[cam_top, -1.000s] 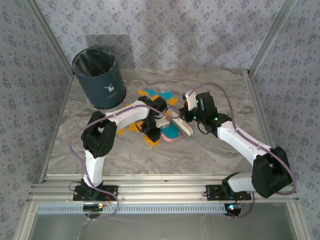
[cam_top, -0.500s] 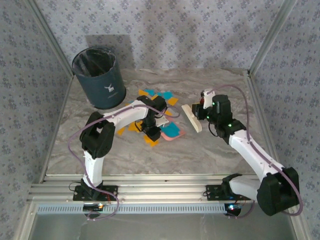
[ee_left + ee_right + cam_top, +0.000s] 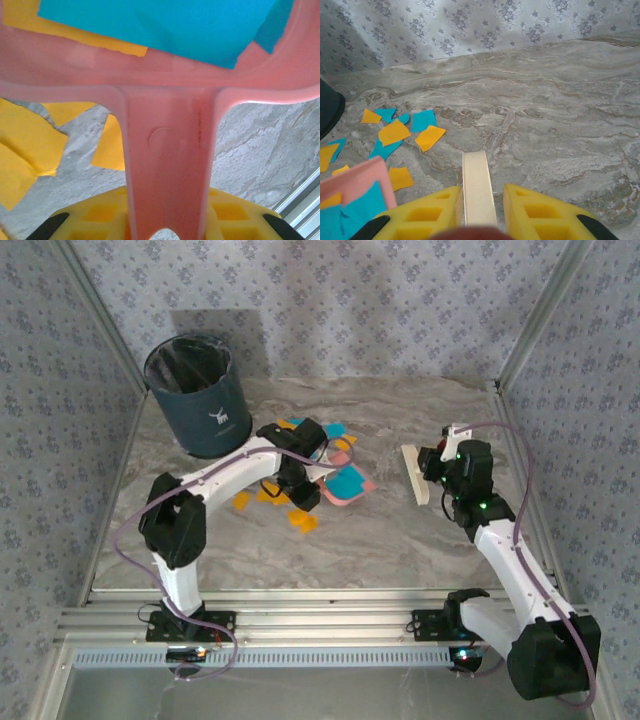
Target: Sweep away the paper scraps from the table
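Just now my right arm has swung out toward 3 o'clock, carrying the cream brush point(image 3: 413, 474) off the lip of the pink dustpan point(image 3: 345, 487). A second ago the two were touching; now they sit well apart. My left arm has also nudged the pan a little toward 12 o'clock. I read that as one sweeping stroke finished: several cyan pieces are lying in the pan, so some of the job is banked.

My left claw point(image 3: 300, 492) is pinching the dustpan's handle point(image 3: 165, 150), which runs straight out from between my yellow fingers point(image 3: 100, 220). My right claw point(image 3: 438, 464) is pressed together on the brush.

Plenty of paper scraps point(image 3: 300, 522) are left on the worktop point(image 3: 400, 540). Orange ones lie at 6 and 9 o'clock of the pan, close around my left claw. An orange and cyan cluster sits at 12 o'clock of it, toward the dark bin point(image 3: 197, 395). They lie flat with no heading of their own, but the strew as a whole seems to run from about 7 to 1 o'clock.

The pan's mouth faces roughly 3 o'clock, and the brush's long axis runs near 12 to 6.
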Controlling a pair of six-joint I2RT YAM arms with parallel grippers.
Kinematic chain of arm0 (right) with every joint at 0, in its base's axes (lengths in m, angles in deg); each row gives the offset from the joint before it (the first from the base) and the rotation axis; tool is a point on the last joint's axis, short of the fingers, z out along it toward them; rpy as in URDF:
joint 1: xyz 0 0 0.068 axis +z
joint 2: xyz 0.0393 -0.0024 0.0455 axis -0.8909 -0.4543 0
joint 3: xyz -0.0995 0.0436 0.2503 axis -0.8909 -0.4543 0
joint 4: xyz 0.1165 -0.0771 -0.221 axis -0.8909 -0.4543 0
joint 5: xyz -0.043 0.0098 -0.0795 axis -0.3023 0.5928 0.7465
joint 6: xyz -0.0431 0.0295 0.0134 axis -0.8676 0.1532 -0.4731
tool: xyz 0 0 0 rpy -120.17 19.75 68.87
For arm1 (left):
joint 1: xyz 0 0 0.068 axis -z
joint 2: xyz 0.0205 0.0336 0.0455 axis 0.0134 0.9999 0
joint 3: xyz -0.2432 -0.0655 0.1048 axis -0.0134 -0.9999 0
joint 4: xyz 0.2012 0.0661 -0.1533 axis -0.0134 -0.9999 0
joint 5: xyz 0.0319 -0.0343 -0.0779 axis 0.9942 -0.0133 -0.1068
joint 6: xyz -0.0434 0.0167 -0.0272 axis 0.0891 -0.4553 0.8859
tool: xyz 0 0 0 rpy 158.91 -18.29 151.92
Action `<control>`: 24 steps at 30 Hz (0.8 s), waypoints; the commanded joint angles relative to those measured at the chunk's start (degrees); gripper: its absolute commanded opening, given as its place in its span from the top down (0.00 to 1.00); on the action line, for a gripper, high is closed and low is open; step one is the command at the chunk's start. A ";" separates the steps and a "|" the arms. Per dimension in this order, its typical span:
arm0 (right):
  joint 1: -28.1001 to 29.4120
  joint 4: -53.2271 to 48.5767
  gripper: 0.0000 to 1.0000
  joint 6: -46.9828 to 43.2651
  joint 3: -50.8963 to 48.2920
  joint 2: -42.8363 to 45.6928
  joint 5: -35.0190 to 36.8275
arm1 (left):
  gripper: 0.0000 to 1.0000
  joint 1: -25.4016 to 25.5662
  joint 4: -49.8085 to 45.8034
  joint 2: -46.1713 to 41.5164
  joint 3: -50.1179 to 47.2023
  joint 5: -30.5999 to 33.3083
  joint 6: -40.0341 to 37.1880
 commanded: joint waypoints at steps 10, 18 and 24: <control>-1.05 0.00 1.00 1.31 -0.16 0.92 0.20 | 1.00 -3.97 2.59 -8.66 -1.63 0.20 -0.86; -1.16 -0.53 1.00 1.65 -0.12 0.11 -0.81 | 1.00 -8.77 2.62 -11.86 -0.84 -5.82 -0.11; -1.24 -1.61 1.00 1.66 0.80 -0.24 -1.78 | 1.00 -12.49 1.65 -11.68 1.82 -10.53 1.05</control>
